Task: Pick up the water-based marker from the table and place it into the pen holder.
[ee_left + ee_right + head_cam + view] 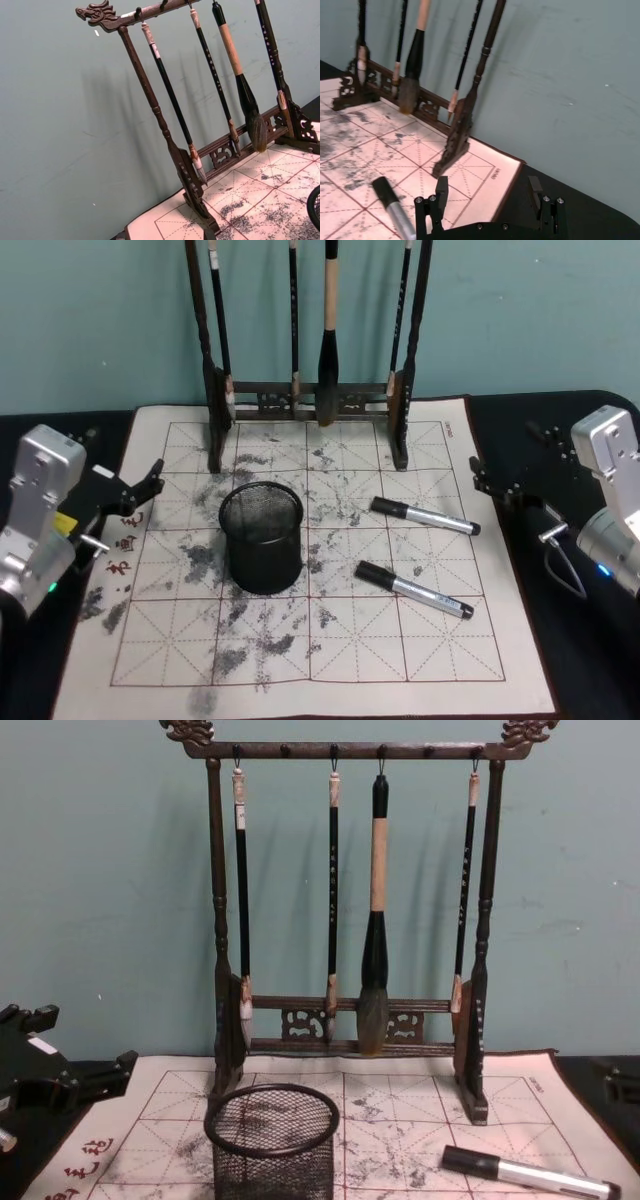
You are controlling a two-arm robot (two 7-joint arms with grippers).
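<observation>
You have soft, even light here; the brush rack (pixel 172 147) throws faint, wide shadows on the wall (pixel 60 150) behind.

There is one pen holder (pixel 262 540), left of centre in the head view. Two water-based markers lie to its right: the upper marker (pixel 425 517) and the lower marker (pixel 413 589). One wooden brush rack (pixel 349 1046) stands at the back. It carries four calligraphy brushes: three thin brushes (pixel 241 890) (pixel 332 890) (pixel 464 890) and one thick brush (pixel 376 920). One gridded practice mat (pixel 400 660) lies underneath. There are two grippers, the left gripper (pixel 148 490) and the right gripper (pixel 482 480).
</observation>
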